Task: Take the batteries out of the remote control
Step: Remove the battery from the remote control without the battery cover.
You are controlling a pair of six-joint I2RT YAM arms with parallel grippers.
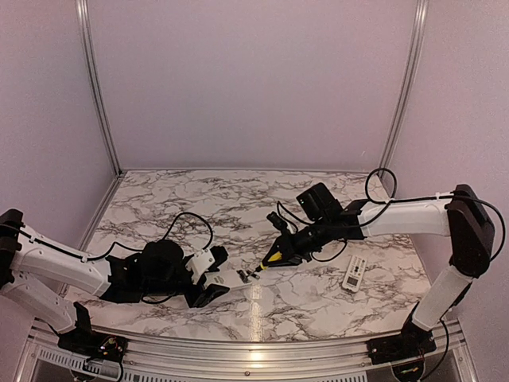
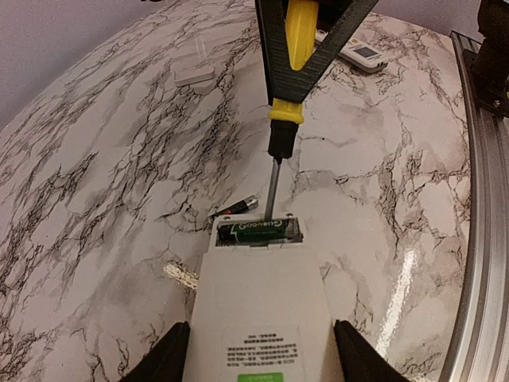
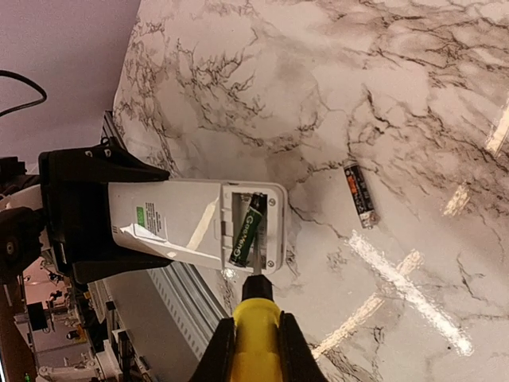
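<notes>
Clamps remote point(image 2: 258, 310) in left gripper point(image 2: 262, 354). Shows one battery point(image 2: 258, 231) in remote's open bay point(image 3: 230, 213), ahead of that gripper, second battery point(image 2: 235, 208) loose beside the bay. Pinches screwdriver point(image 2: 282, 119) in right gripper point(image 3: 254, 350), tip at bay.

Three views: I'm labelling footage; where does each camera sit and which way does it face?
Top external: above and behind the bases, looking down on the table; both arms show.
Left wrist: looks along the left pincer over its held remote; both fingers show.
Right wrist: looks along the right pincer and its screwdriver at the remote; fingers show.
Shared: both wrist views show the seated battery and loose battery.
</notes>
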